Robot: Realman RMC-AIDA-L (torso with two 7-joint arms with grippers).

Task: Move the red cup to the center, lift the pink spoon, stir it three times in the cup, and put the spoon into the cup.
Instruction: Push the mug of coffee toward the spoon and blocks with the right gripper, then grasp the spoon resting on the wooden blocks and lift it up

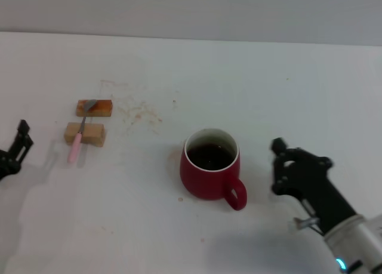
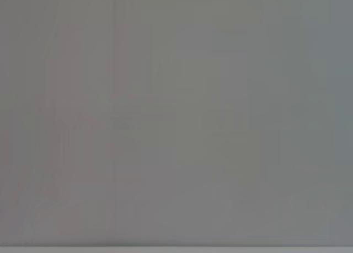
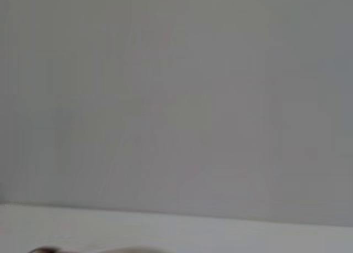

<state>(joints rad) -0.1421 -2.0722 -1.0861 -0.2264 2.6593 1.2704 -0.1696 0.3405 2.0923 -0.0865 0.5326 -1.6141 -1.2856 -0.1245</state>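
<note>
Head view shows the red cup (image 1: 210, 165) standing upright near the middle of the white counter (image 1: 179, 238), its white rim up and a dark liquid inside. Its loop handle points toward the robot and a little to the right. Nothing touches the cup, and the counter right around it is bare apart from a few small specks.

Well apart from the cup, toward the robot's left, the pink spoon (image 1: 78, 139) lies across two tan wooden blocks. Its grey bowl rests on the far block (image 1: 94, 107), its neck and pale pink handle cross the near block (image 1: 85, 133), and the handle's end hangs past that block toward the robot. A scatter of brownish marks (image 1: 140, 113) stains the counter between the blocks and the cup.

The right claw (image 1: 283, 160) sits just to the right of the cup, near the handle but not touching it; its dark fingers are shut with nothing between them. The left claw (image 1: 18, 145) is at the counter's left edge, near the spoon's handle yet clear of it, only partly in view, so I cannot tell how its fingers stand.

Left wrist view gives only a plain grey surface. Right wrist view shows grey wall above the pale counter.
</note>
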